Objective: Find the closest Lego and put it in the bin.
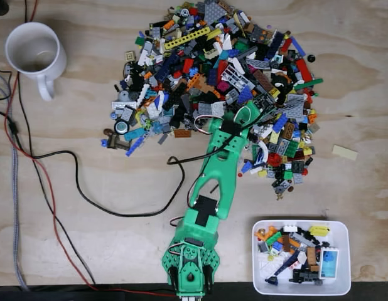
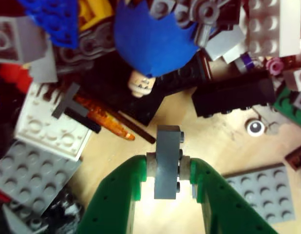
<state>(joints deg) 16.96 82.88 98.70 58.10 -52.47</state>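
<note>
Gripper (image 2: 165,168) clamped on a dark grey Lego piece (image 2: 167,161) at the pile's edge

In the wrist view the green fingers (image 2: 123,183) squeeze the upright grey piece over bare wood, a grey studded plate (image 2: 260,190) at its 4 o'clock. In the fixed view the green arm (image 1: 216,172) reaches to 12 o'clock into the Lego pile (image 1: 219,75); the white bin (image 1: 341,285) sits at the arm base's 3 o'clock, the white mug (image 1: 34,50) at 11 o'clock
</note>
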